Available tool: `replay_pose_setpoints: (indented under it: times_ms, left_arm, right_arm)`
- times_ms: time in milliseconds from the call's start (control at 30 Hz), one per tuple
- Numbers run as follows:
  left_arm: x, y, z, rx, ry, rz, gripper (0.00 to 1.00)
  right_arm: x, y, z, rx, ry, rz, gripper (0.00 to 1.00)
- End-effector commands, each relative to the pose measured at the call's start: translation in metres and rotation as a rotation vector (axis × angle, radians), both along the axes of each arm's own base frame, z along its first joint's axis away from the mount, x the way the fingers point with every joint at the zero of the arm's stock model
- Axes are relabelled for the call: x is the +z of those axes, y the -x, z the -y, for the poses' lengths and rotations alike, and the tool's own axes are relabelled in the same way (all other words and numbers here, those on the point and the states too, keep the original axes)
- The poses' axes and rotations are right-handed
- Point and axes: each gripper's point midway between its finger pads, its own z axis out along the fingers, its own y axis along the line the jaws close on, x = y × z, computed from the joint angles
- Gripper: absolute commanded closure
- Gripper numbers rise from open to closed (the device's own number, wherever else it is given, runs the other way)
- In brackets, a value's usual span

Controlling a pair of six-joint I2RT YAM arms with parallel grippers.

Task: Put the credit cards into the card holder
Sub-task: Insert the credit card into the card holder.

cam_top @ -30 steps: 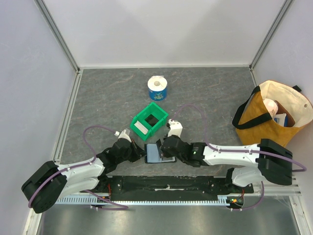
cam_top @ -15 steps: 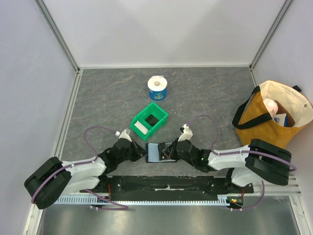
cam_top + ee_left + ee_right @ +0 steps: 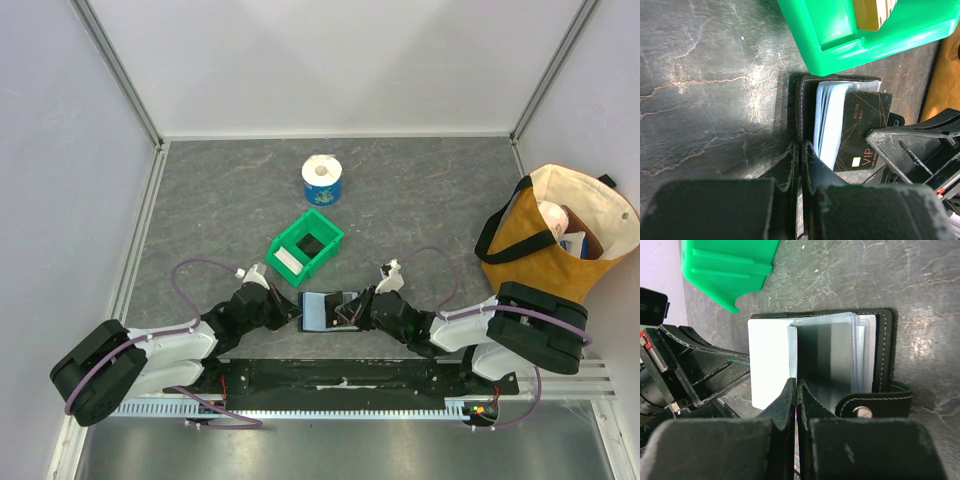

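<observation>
Top external: right gripper (image 3: 349, 312) has lowered over card holder (image 3: 318, 312)

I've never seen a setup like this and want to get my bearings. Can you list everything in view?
toilet paper roll: one, white with a blue wrap, far middle of the table
green bin: one, bright green plastic, mid-table
pale card: one, whitish, lying in the green bin
card holder: one, black with bluish pockets, open at the near edge between the grippers
black card: one, with VIP lettering, at the card holder's pockets
tote bag: one, mustard and cream with black handles, right side
table: one, dark grey stone pattern
left gripper: black, closed on the card holder's cover
right gripper: black, closed, apparently pinching the black card
</observation>
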Motion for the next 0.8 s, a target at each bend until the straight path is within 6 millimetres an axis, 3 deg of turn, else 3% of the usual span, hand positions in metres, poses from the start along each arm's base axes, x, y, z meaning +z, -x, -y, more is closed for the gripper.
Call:
replay_pose_setpoints:
  times_ms: [0,333,767]
  left_arm:
    - [-0.056,0.035,-0.041,0.018,-0.189,-0.163,0.98]
    - [-0.055,0.034,-0.041,0.016,-0.195,-0.163,0.98]
    - [-0.055,0.034,-0.041,0.012,-0.196,-0.16,0.98]
  right_arm:
    - [-0.013,0.002,0.014,-0.055,0.003,-0.039,1.0]
    - [-0.021,0.007,0.018,-0.06,0.011,-0.083,1.0]
    - [-0.029,0.018,-0.001,0.01,-0.044,-0.148,1.0]
